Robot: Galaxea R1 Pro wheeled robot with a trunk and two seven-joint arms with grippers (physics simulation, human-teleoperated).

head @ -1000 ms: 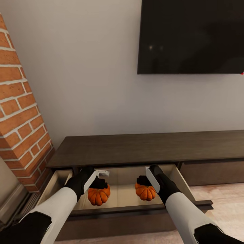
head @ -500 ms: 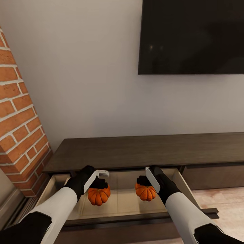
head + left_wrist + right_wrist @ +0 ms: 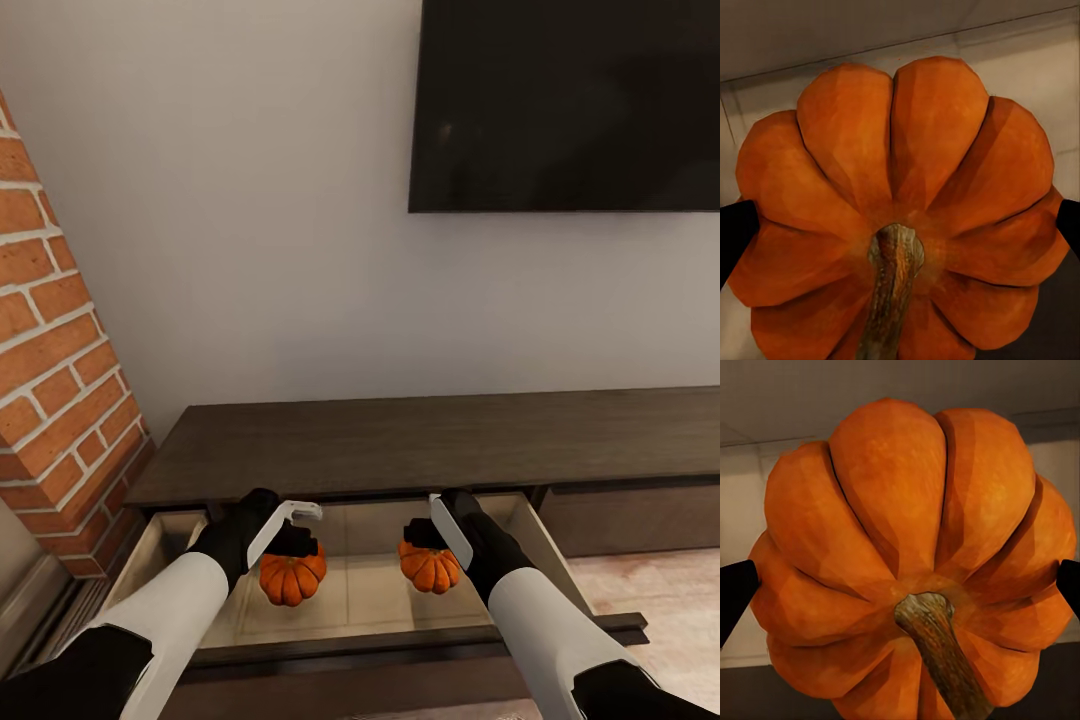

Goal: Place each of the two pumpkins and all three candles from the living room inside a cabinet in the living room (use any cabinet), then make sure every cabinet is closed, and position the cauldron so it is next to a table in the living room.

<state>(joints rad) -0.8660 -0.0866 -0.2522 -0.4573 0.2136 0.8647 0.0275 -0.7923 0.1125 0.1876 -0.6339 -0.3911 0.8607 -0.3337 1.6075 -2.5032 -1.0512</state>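
Over the open drawer (image 3: pixel 352 598) of the dark-brown cabinet (image 3: pixel 400 440), both arms hang side by side: the left gripper (image 3: pixel 291 545) has its fingers clamped on one pumpkin (image 3: pixel 292 577), the right gripper (image 3: pixel 425 538) grips the other pumpkin (image 3: pixel 429 566), each held just above the pale drawer floor, under the wall-mounted television (image 3: pixel 565 105)

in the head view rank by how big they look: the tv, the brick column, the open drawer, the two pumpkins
1. TV, cropped by the frame.
2. Brick column, also cropped.
3. Open drawer of the cabinet.
4. Left gripper's pumpkin and right gripper's pumpkin: look alike, no ranking.
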